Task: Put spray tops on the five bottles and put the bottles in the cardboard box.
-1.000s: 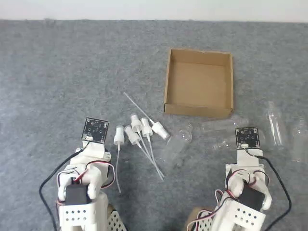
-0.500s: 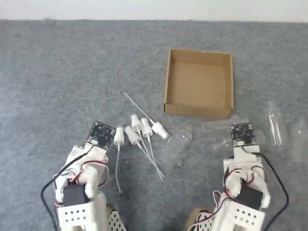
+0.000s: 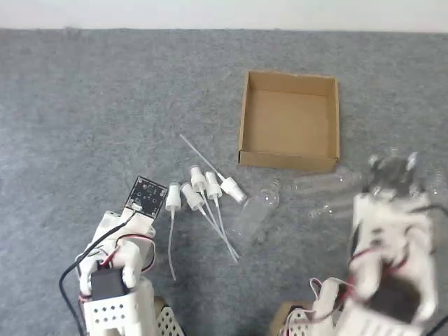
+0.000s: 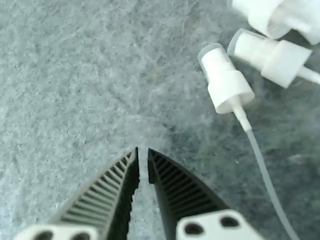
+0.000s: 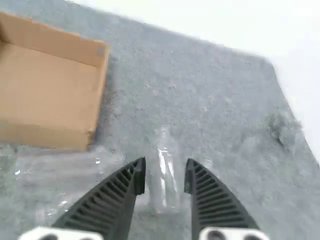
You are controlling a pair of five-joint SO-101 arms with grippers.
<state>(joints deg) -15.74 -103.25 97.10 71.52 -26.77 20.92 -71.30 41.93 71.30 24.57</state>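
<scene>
Right of the cardboard box (image 3: 288, 122), the right gripper (image 5: 165, 164), jaws parted and empty, lines up on a clear bottle (image 5: 163, 145), probably the first pickup, needing a squeeze next; left of the box, the left gripper (image 4: 142, 156), nearly closed and empty, hovers beside 5 spray tops (image 3: 203, 187).

the gripper (image 4: 142, 150) hangs low over the grey mat (image 4: 75, 75), jaws nearly together with a thin slit between. a spray top (image 4: 226, 85) lies near its tips, tube (image 4: 265, 180) trailing; a second top (image 4: 270, 52) just beside it, a third top (image 4: 272, 15) beyond
</scene>
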